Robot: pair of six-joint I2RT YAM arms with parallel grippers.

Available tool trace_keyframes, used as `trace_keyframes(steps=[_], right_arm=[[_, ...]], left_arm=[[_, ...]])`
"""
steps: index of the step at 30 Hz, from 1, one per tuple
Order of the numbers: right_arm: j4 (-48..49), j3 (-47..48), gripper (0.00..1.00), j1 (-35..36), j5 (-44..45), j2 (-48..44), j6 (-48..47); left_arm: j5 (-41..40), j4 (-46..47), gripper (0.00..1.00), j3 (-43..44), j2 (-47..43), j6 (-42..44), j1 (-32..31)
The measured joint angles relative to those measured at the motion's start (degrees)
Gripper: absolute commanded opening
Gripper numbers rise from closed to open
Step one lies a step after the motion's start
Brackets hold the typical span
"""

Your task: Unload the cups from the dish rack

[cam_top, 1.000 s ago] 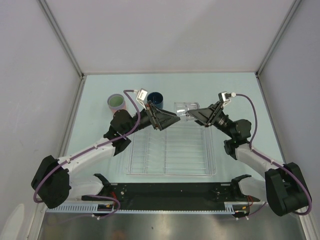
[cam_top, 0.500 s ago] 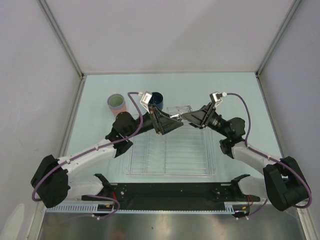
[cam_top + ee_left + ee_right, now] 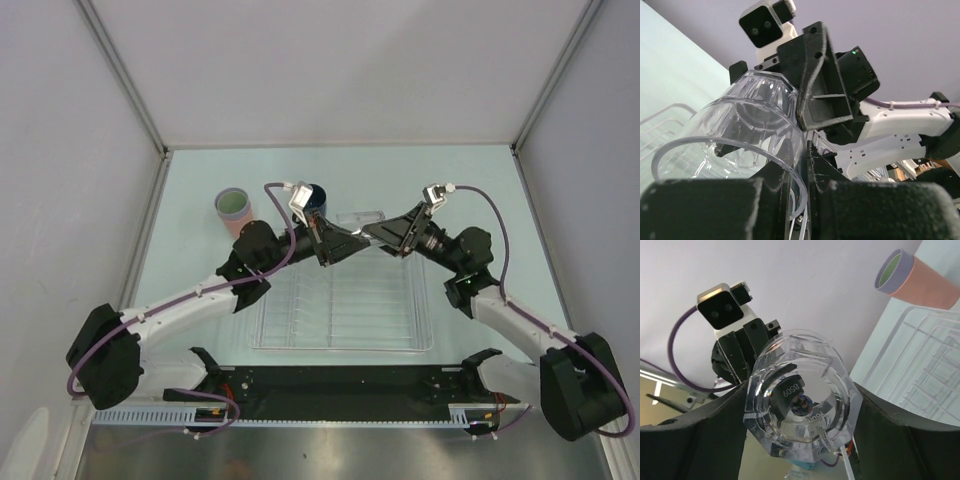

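we hold clear cup (image 3: 801,399) above far edge of dish rack (image 3: 340,346). right gripper (image 3: 373,236) lets go of cup body, left gripper (image 3: 803,167) pinches rim wall. risk: arms pull apart before right gripper is clear, so thin wall cracks or cup slips, drops onto dish rack.

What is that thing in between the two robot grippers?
The small clear cup, gripped by the left gripper as the right gripper lets go; both wrist views show it best.

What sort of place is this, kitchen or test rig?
Likely a lab test cell, not a kitchen: bare grey walls box in a pale green table, with two robot arms bolted at its edge, a dish rack and cups.
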Motion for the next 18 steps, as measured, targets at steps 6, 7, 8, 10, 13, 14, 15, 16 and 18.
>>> trace_keyframes(steps=[6, 7, 8, 10, 13, 14, 15, 16, 18], right_arm=[[-25.64, 8.63, 0.99, 0.09, 9.38, -9.66, -15.15], [-31.23, 10.99, 0.99, 0.07, 12.55, -11.04, -17.92], [-34.62, 12.7, 0.98, -0.02, 14.75, -11.76, -19.98], [-41.44, 16.46, 0.99, -0.31, 20.04, -13.07, -24.24], [-50.34, 19.71, 0.98, -0.55, 27.74, -14.62, -29.0], [-53.05, 20.02, 0.97, -0.59, 30.1, -15.04, -30.1], [-55.56, 20.13, 0.97, -0.63, 32.5, -15.26, -31.01], [-57.61, 20.15, 0.97, -0.66, 34.14, -15.32, -31.69], [-63.04, 20.17, 0.97, -0.66, 38.21, -15.21, -33.16]], left_arm=[[-1.97, -10.14, 0.0, 6.8, 0.0, 2.43, -1.2], [-2.56, -12.41, 0.01, 8.22, 0.04, 3.06, -1.33], [-3.15, -14.71, 0.0, 9.49, 0.13, 3.91, -1.49], [-4.52, -19.61, 0.0, 12.61, 1.27, 5.62, -1.53], [-7.52, -27.54, 0.01, 19.12, 5.31, 8.85, -1.51], [-8.87, -29.97, 0.0, 21.9, 7.37, 10.12, -1.51], [-10.47, -33.33, 0.0, 25.16, 9.73, 11.52, -1.51], [-11.65, -36.35, 0.0, 28.35, 11.82, 12.44, -1.46], [-16.09, -44.35, 0.0, 37.81, 18.25, 15.39, -1.49]])
